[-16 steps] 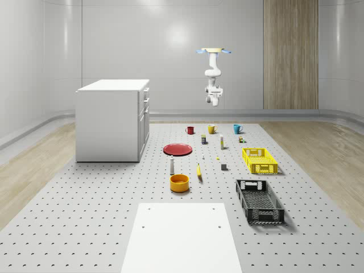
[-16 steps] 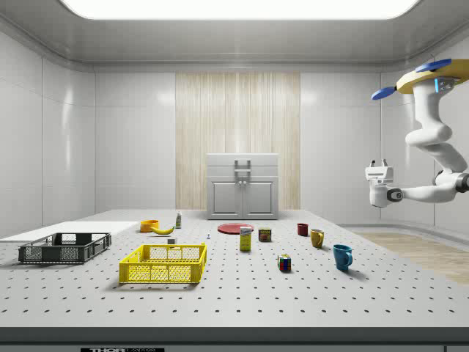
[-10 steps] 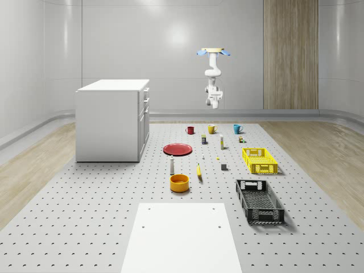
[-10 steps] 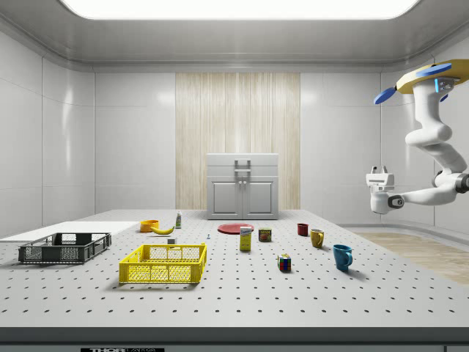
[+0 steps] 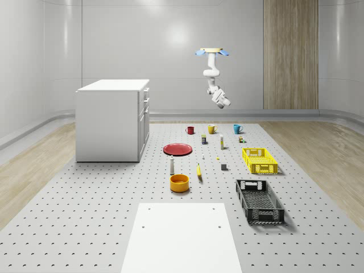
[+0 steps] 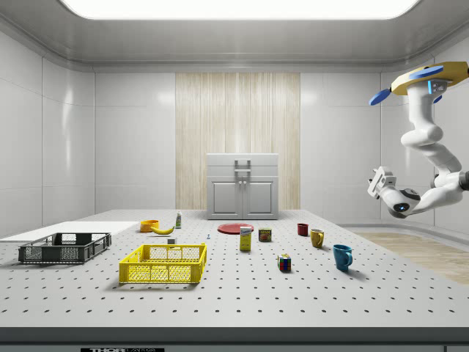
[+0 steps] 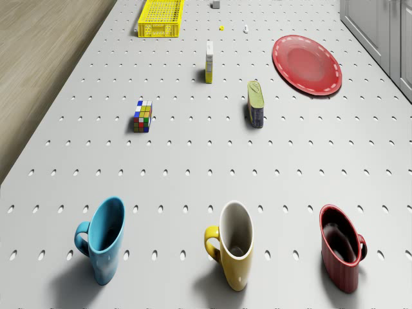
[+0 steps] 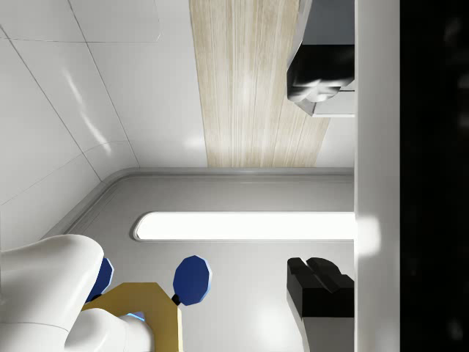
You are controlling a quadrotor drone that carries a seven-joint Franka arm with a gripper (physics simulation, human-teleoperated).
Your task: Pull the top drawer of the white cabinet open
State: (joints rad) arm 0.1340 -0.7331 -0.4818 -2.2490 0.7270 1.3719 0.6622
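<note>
Read as a clock from the whole-scene view, the surface [image 5: 85, 216] has a flat white panel [image 5: 182, 239] at its 6 o'clock edge. A black crate [image 5: 259, 200] lies toward 4 o'clock. Farther in, near the middle, sit an orange bowl [image 5: 179, 182] and a banana [image 5: 199, 171], with a yellow crate [image 5: 260, 160] at about 3 o'clock and a red plate [image 5: 178, 149] just past the centre.

The white cabinet [image 5: 111, 122] stands at about 10 o'clock. Its front faces toward 3 o'clock. The top drawer [image 6: 242, 168] sits flush with the front, shut, its handle untouched.

At the 12 o'clock end stands a row of three mugs: a red mug [image 5: 190, 130], a yellow mug [image 5: 211, 129] and a blue mug [image 5: 237, 128].

The drone [image 5: 212, 52] hovers high in the air over that end, above the mugs. Its arm hangs down and bends. The gripper [image 6: 378, 181] is in mid-air, tilted upward, well apart from the cabinet and touching nothing. In the wrist view its two dark fingers [image 8: 319, 282] stand wide apart with nothing between them, so the gripper is released and empty.
</note>
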